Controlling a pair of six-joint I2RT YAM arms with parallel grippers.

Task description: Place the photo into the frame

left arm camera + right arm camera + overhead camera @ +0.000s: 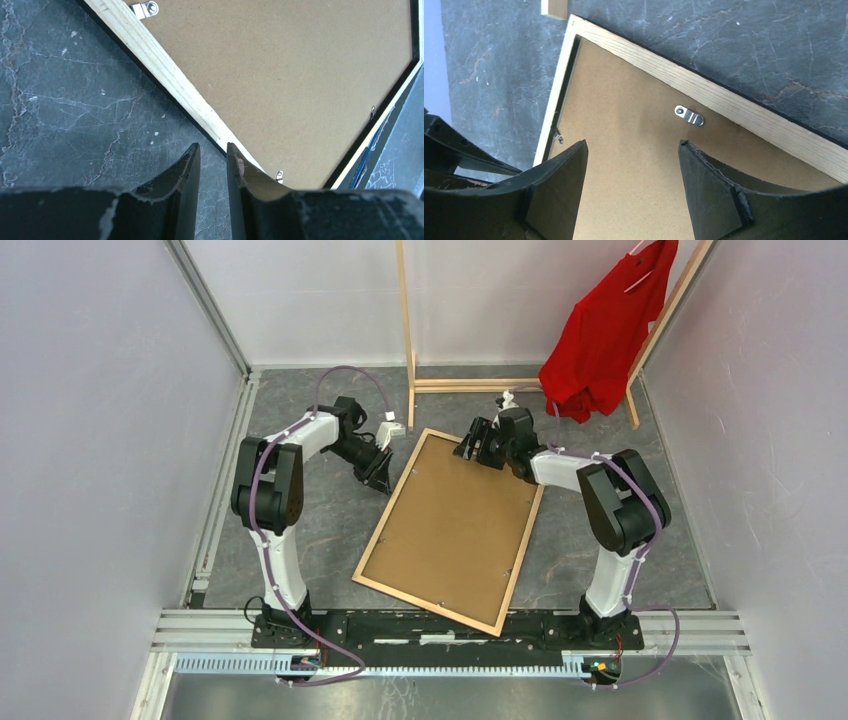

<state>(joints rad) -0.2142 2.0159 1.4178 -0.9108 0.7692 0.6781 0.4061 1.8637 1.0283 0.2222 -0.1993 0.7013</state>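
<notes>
The frame lies face down and askew on the dark floor, its light wood back up, with a brown backing board inside it. The photo is hidden. My left gripper hovers just outside the frame's left rail, slightly open, with only floor showing in its narrow gap. My right gripper is wide open over the board near the far rail, with nothing between its fingers. A metal turn clip sits on the board just beyond the right fingertips.
A tall wooden clothes rack with a red shirt stands at the back, close to the frame's far corner. White walls close in both sides. The arms' metal mounting rail runs along the near edge, just past the frame's near corner.
</notes>
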